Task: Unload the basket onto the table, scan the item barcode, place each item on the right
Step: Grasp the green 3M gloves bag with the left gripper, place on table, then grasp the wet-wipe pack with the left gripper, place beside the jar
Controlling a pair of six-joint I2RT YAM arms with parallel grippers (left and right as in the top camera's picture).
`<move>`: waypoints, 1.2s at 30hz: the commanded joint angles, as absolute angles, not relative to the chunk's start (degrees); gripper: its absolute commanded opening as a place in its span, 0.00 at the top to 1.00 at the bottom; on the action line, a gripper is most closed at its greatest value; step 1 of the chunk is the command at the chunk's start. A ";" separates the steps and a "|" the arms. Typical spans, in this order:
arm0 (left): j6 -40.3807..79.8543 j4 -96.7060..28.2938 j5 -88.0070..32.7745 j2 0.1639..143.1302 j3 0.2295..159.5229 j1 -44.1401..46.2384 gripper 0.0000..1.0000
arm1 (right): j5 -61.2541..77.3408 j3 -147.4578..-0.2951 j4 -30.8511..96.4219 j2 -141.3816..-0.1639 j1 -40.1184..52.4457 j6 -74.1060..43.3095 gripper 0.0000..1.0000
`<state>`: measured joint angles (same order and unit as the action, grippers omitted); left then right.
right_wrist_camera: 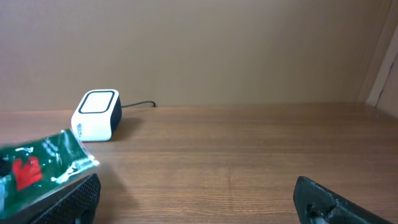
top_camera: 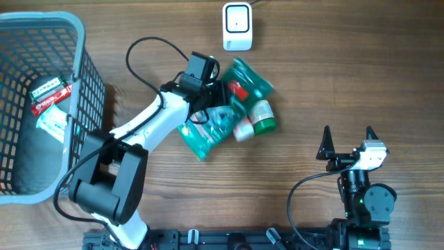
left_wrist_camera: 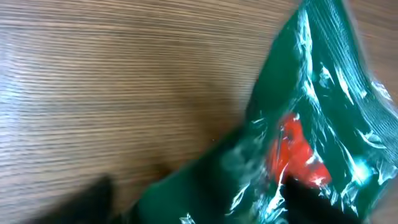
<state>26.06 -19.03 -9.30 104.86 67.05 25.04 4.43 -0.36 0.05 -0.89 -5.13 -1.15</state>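
Wood-grain table, plain tan wall behind in the right wrist view. White scanner (top_camera: 236, 26) near the far edge, dark cable trailing off behind it. Same scanner (right_wrist_camera: 96, 115) upright in the right wrist view, standing apart from everything else.

Mid-table, a loose heap:
- green bag (top_camera: 248, 80) with a red label, on the scanner side
- the same bag's other end lower left
- two small round containers (top_camera: 258, 119) just beside on the right, too blurred to name

Left gripper (top_camera: 218, 94) down over the heap, right at the green bag, tips hidden from above by wrist and camera. Left wrist view largely filled by the green bag (left_wrist_camera: 311, 118): crinkled, glossy, blurred, red patch near the middle, bare wood at left. Dark smears along the bottom edge, not readable as fingers. Fingers spread; cannot tell whether touching the bag.

Right gripper (top_camera: 347, 142) raised at the right side of the table, well apart from the heap. Fingers (right_wrist_camera: 329, 202) spread wide, nothing between. Edge of the green bag (right_wrist_camera: 43, 163) at the left of that view.

Grey basket (top_camera: 82, 83) at far left, with red packets (top_camera: 50, 94) and a pale one inside.
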 commanded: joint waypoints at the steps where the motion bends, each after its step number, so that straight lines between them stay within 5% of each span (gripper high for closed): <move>1: 26.02 -21.30 -5.82 97.12 68.58 23.64 0.00 | 3.88 -0.32 -0.08 -0.43 -5.04 -0.14 0.00; 11: 19.75 -27.97 26.50 63.68 75.44 3.99 0.00 | 3.88 -0.32 -0.08 -0.43 -5.04 -0.14 0.00; 14: 24.84 -32.53 26.46 62.83 75.44 -6.44 0.00 | 3.88 -0.32 -0.08 -0.43 -5.04 -0.14 0.00; 17: 42.52 -46.30 24.53 67.05 75.05 -19.97 0.00 | 3.88 -0.32 -0.08 -0.43 -5.04 -0.16 0.00; 22: 44.62 -49.95 8.99 79.50 71.18 -32.62 0.00 | 3.88 -0.32 -0.08 -0.43 -5.04 -0.16 0.00; 36: 29.67 -36.93 -0.16 98.35 64.38 -35.53 0.08 | 3.86 -0.32 -0.08 -0.43 -5.04 -0.14 0.00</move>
